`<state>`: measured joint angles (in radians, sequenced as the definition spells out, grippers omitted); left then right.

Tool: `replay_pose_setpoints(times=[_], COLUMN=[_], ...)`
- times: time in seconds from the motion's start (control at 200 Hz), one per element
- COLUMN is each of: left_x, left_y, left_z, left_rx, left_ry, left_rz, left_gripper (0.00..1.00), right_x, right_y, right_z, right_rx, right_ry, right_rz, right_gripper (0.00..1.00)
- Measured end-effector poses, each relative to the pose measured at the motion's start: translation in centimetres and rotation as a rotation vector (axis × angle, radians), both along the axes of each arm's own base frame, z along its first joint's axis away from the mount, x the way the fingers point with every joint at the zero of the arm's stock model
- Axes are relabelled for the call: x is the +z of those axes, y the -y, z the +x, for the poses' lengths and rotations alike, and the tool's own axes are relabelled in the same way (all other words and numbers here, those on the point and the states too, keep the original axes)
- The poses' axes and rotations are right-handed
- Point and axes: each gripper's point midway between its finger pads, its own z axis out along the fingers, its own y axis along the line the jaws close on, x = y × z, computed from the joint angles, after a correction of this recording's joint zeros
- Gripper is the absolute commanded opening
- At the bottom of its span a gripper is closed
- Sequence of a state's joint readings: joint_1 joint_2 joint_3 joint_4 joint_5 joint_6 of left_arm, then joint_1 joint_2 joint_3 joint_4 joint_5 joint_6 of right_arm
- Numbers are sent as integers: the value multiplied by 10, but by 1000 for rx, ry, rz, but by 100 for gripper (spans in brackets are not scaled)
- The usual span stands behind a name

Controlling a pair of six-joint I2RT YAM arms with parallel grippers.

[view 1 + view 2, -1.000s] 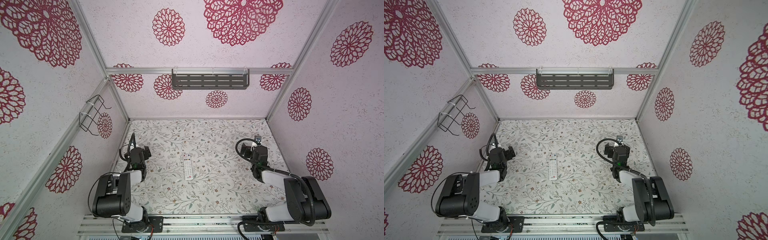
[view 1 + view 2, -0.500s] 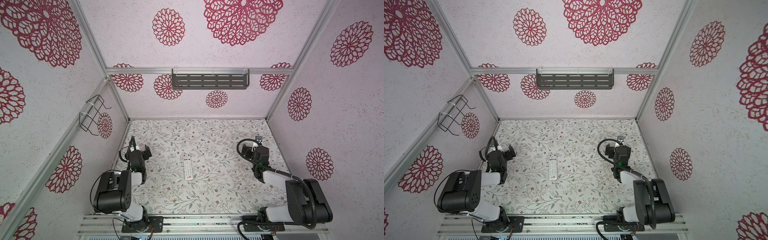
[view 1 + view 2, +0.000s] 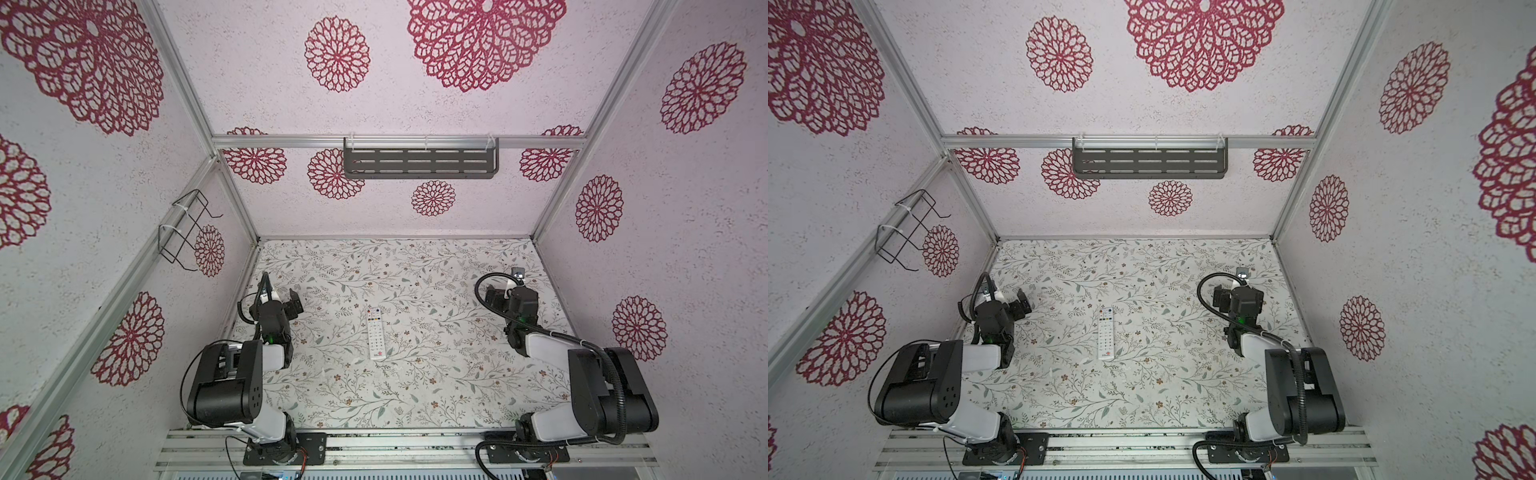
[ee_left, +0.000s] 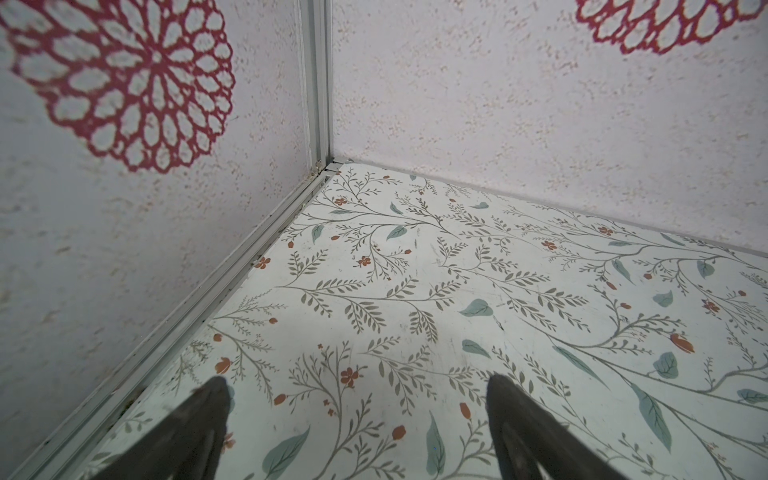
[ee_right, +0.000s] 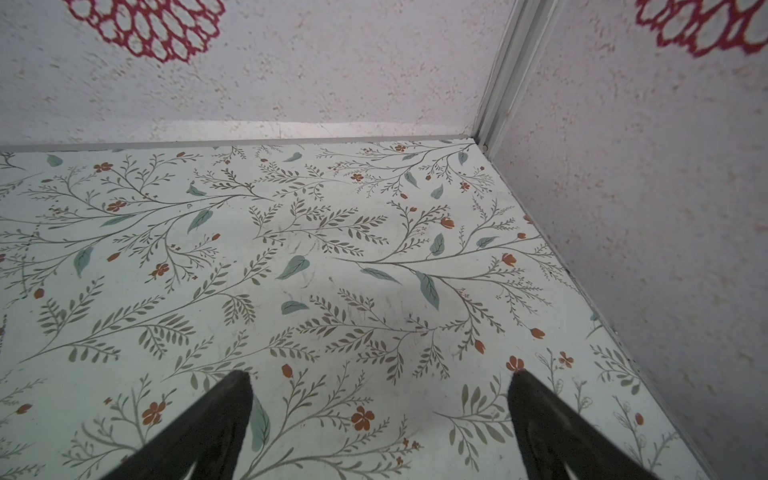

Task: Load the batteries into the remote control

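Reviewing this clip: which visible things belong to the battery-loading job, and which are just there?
Belongs to the job:
- remote control, buttons up
- left end effector, open, empty
- right end effector, open, empty
- batteries: none in view

Just there:
- grey slotted shelf on the back wall
- wire rack on the left wall

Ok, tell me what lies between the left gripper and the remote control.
Nothing: only bare flowered tabletop separates the left gripper from the remote control, as both top views show. Neither wrist view shows that stretch.
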<state>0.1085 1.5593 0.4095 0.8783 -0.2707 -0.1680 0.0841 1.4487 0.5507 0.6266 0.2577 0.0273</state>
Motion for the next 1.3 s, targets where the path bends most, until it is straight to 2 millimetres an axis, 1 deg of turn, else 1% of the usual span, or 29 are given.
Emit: replay_pose_setpoints(times=[0.125,0.19,0.305,0.455,0.56,0.635,0.74,0.87,1.301], left_x=[0,0,0,0,0,0,0,0,0], left_y=[0,0,0,0,0,0,0,0,0], left_z=[0,0,0,0,0,0,0,0,0], left_rx=[0,0,0,0,0,0,-1,0,0], left_ry=[0,0,0,0,0,0,0,0,0], left_rz=[0,0,0,0,0,0,1,1,1], left_gripper=[98,98,97,98,97,97,97,97,97], right_x=[-3,-8,-28,-55,-63,-59,-47,-40,-38], right_y=[3,5,10,21,24,23,23,23,15], right_z=[-2,-6,-22,-43,-49,-49,-44,-42,-40], right_rx=[-10,-13,-21,-42,-40,-38,-35,-33,12], right_ry=[-12,-16,-22,-21,-2,21,76,106,112], right_rz=[-3,-3,-3,5,12,14,16,18,23], right_gripper=[99,99,99,99,99,99,99,99,99])
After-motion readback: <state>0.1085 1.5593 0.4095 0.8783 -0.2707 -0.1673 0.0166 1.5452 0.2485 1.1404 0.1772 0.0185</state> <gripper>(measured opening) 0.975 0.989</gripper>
